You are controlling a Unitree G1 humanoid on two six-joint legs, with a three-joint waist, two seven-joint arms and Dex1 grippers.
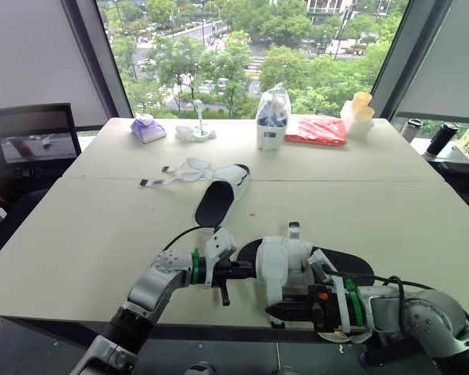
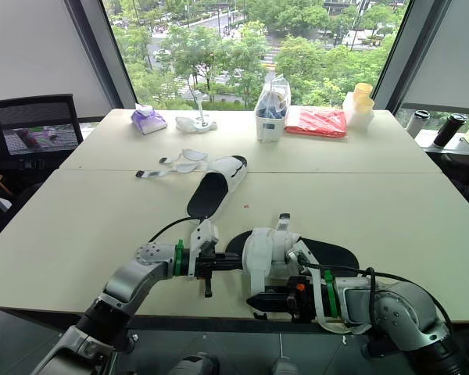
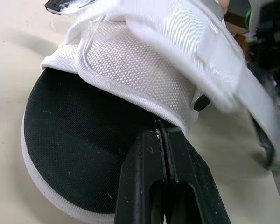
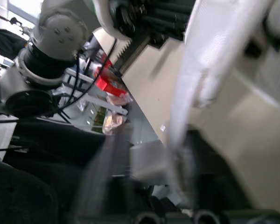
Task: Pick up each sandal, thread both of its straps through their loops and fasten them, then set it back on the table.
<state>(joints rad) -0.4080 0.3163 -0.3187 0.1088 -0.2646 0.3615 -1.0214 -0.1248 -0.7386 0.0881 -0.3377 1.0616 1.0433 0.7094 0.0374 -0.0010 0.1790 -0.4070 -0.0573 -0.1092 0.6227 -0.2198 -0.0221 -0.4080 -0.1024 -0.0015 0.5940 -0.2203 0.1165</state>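
The left hand (image 1: 236, 271) has its black fingers (image 3: 142, 182) pressed flat together with no gap. Their tips meet the rim of the white mesh upper, just over the black insole of the near white-and-black sandal (image 1: 285, 256). Whether any fabric is pinched there cannot be told. The right hand (image 2: 258, 300) sits low at the near edge of the pale bench (image 1: 102, 226), under the same sandal's upper. A white fabric strap (image 4: 200, 70) runs down toward it, but the blur hides whether it grips the strap. This sandal lies on the bench between the two hands, its black sole reaching out to the right.

The second white-and-black sandal (image 1: 223, 195) lies farther back near the middle of the bench, with its loose white straps (image 1: 176, 173) spread out to its left. Along the far edge stand a purple-and-white pack (image 1: 147, 127), a clear plastic bag (image 1: 272, 117), a red packet (image 1: 316, 130) and yellow cups (image 1: 361, 109).
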